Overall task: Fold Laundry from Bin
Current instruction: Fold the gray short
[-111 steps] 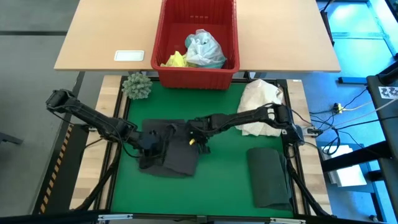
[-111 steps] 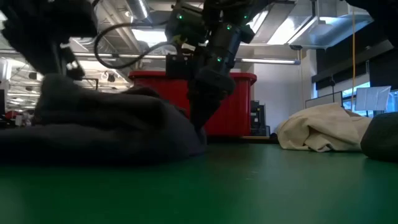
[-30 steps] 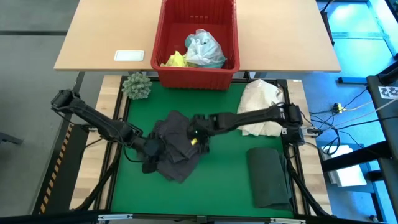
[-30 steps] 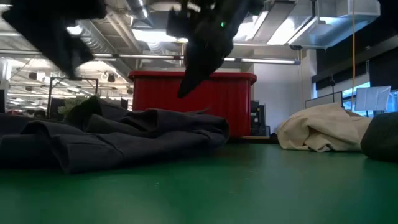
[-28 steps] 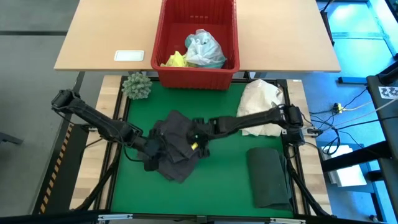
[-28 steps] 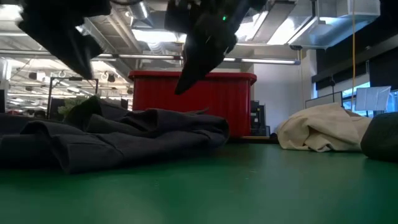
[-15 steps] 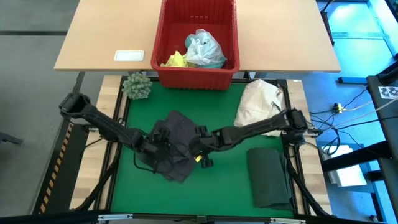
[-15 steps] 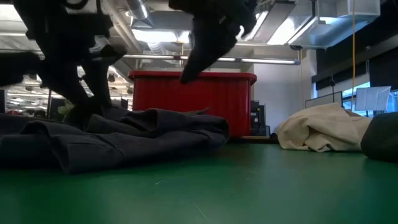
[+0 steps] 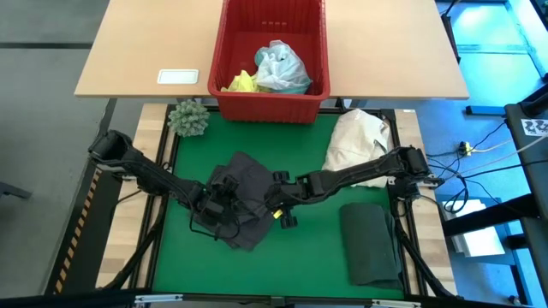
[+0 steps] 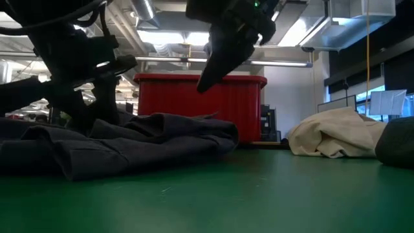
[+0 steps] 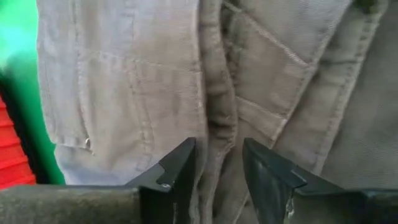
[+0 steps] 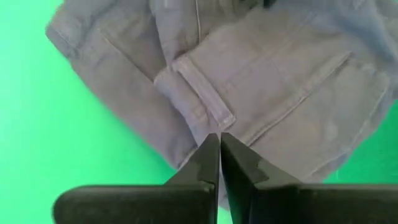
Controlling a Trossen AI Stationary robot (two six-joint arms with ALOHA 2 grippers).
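Crumpled grey garment [image 9: 244, 201] on the green mat [image 9: 308, 248], left gripper [image 9: 224, 198] over it, fingers parted with a fold between, right gripper [image 9: 281, 211] closed, empty, at its right edge, red bin [image 9: 271, 103] far behind

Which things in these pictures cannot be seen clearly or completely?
- Bin contents: in the high view, yellow and turquoise laundry overlap; the count is unclear.
- Low view: the bin wall hides all contents.
- Grey garment: both arms cover parts in the high view.
- Left tool: whether it touches the cloth is unclear.
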